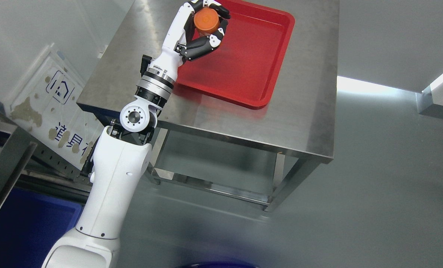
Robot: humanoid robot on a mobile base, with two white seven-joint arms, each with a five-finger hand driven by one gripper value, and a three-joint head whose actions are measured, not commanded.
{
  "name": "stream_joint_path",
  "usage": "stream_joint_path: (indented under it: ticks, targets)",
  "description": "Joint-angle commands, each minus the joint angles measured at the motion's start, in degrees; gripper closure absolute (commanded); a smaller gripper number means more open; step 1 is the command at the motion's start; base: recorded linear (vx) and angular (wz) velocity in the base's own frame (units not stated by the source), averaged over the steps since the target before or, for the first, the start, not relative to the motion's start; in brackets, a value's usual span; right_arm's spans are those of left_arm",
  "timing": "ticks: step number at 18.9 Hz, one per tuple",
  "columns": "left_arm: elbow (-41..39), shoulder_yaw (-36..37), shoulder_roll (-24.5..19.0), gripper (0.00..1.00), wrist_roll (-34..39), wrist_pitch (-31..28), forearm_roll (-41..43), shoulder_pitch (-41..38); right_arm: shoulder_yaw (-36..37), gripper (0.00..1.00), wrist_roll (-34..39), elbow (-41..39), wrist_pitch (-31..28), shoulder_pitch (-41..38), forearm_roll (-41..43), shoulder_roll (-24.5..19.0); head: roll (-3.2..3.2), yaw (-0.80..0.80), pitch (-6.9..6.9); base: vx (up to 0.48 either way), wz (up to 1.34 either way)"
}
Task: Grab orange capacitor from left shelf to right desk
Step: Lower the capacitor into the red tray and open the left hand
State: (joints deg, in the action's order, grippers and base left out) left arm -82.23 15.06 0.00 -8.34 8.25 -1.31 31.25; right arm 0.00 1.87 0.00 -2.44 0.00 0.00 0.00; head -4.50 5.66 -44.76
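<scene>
My left hand [203, 26] is shut on the orange capacitor [206, 21], a short orange cylinder, with the fingers curled round it. The hand holds it above the left part of the red tray [258, 63], which lies on the steel desk [307, 111]. The arm rises from the lower left of the head view and reaches over the desk's left front edge. The right arm does not show.
A steel shelf frame [5, 167] with blue bins [27, 223] stands at the far left. A worn white sign [53, 108] leans between the shelf and the desk. Grey floor lies to the right of the desk.
</scene>
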Motion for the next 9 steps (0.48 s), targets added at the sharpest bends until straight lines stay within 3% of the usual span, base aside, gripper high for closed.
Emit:
stream_joint_path:
  ticks: [1,9]
  targets:
    - [3.83,6.03,-1.00,0.97,0.08,-1.22,-0.10,-1.11,0.62,0.00,-0.02,-1.93,-0.02,0.09,-0.18,1.00,0.00,0.00,0.00,0.321,-0.01]
    - [4.19,8.41,-1.00,0.93,0.34,-0.96,-0.19,-2.07,0.62,0.00,-0.02,-1.93,-0.02,0.09,-0.18,1.00,0.00,0.00,0.00,0.223,-0.05]
